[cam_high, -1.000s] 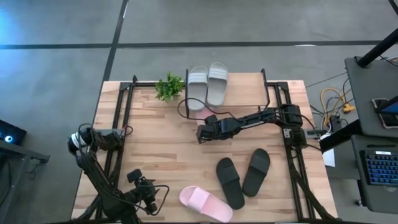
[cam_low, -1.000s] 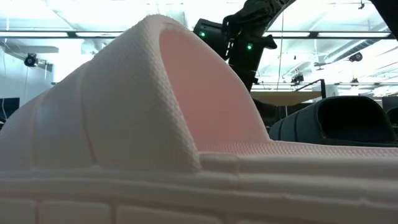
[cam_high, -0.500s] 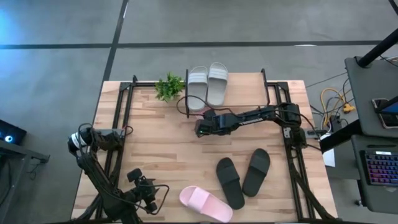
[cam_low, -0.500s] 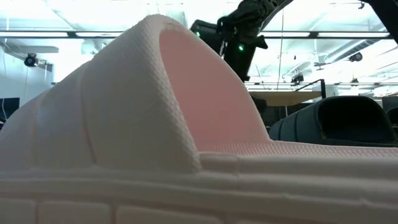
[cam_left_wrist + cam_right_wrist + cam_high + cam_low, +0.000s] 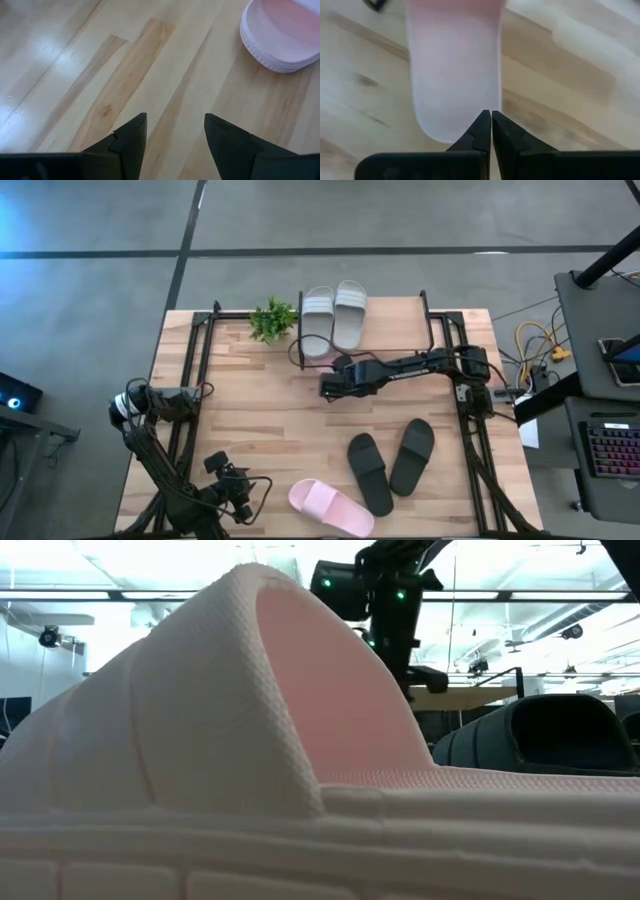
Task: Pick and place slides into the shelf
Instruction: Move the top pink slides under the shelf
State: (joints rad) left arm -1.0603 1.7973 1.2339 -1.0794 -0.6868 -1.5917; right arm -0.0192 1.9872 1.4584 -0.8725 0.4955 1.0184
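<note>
The shelf [image 5: 300, 352] stands at the table's far edge with the grey-green pair [image 5: 335, 315] on top. One pink slide [image 5: 313, 352] lies at its foot and shows blurred in the right wrist view [image 5: 455, 75]. My right gripper [image 5: 324, 389] is shut, its tips [image 5: 490, 116] at that slide's rounded end. The other pink slide [image 5: 330, 508] lies sole down by the near edge and fills the low view [image 5: 230, 740]. The black pair [image 5: 390, 463] lies sole down to its right. My left gripper [image 5: 175, 125] waits open at the near left, beside that pink slide's end [image 5: 282, 35]. My right gripper's shut fingertips [image 5: 485, 122] point slanting down at the rounded end [image 5: 447, 132] of the pink slide by the shelf. The slide lies flat on the table, along the line of the fingers. I cannot tell whether the tips touch it.
A small green plant [image 5: 272, 318] stands left of the shelf. Black frame rails [image 5: 195, 380] run along the table's left and right sides. Bare wood lies between the shelf and the black pair.
My right gripper, shut throughout, has moved a little toward the table's far edge and the shelf, swinging slightly left and back right. No slide has visibly shifted.
</note>
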